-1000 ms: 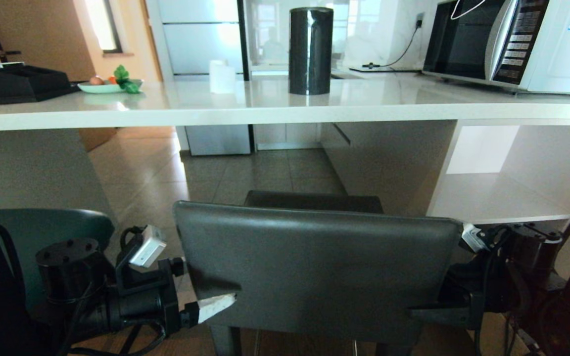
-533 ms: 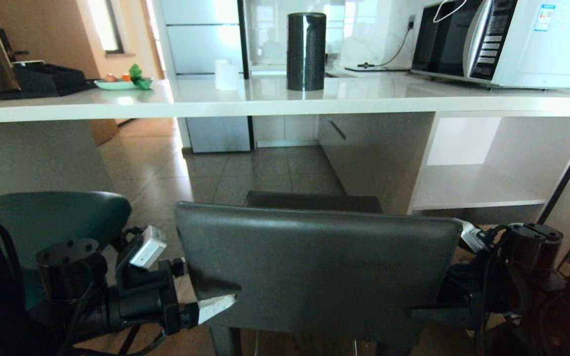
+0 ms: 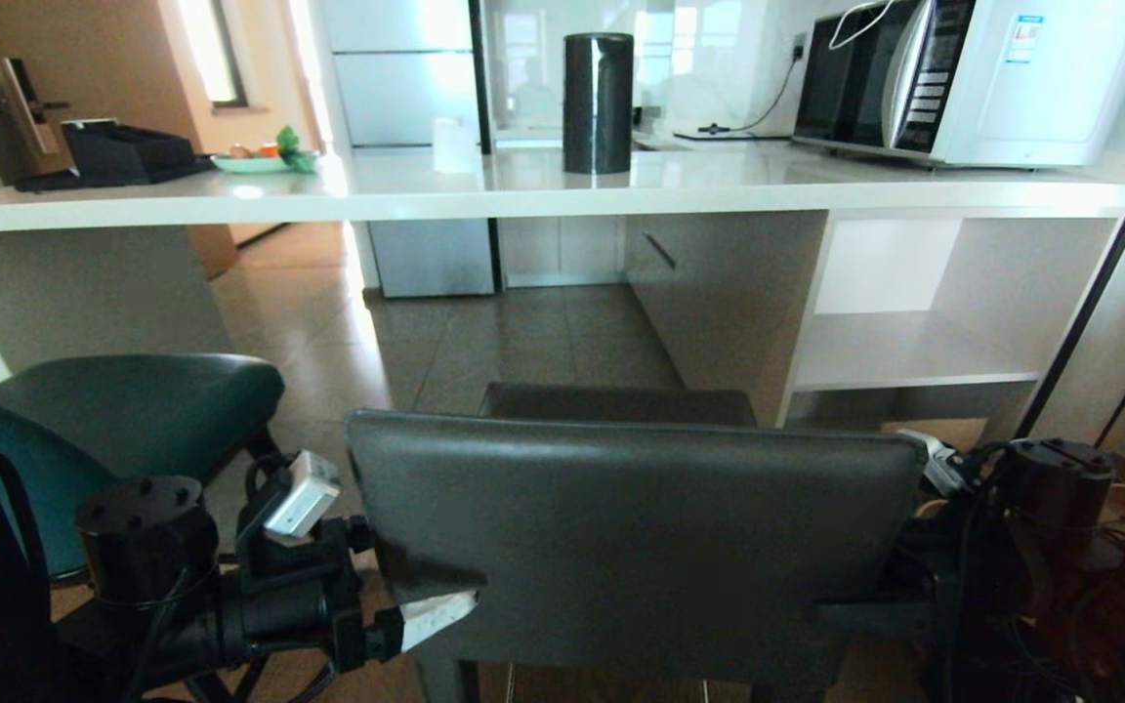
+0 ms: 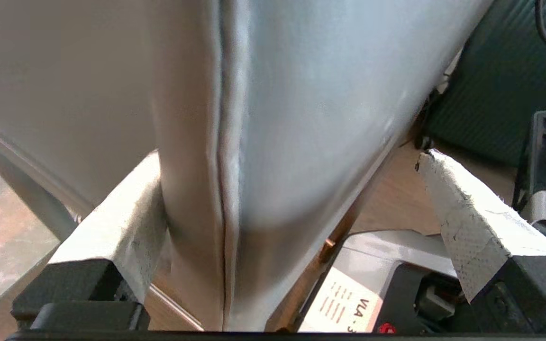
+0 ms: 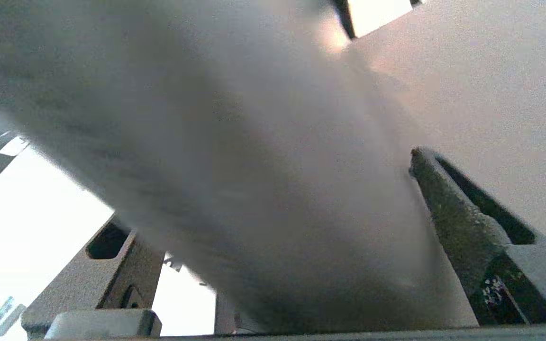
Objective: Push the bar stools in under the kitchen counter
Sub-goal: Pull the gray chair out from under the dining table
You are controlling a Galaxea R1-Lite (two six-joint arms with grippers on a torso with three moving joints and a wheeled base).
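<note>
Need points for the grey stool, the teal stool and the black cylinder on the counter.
grey stool (image 3: 621, 547): head view, middle of its backrest.
teal stool (image 3: 133, 410): head view, middle of its seat.
black cylinder (image 3: 598, 103): head view, middle of its side.

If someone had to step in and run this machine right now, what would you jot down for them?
Left claw: open, straddling the left edge of the dark grey stool's back.
Right claw: open, straddling the back's right edge.
Grey stool: facing the white kitchen counter, short of its edge.
Teal stool: on the left, also short of the counter.
Done: neither stool is under.
Left: push both in.
</note>
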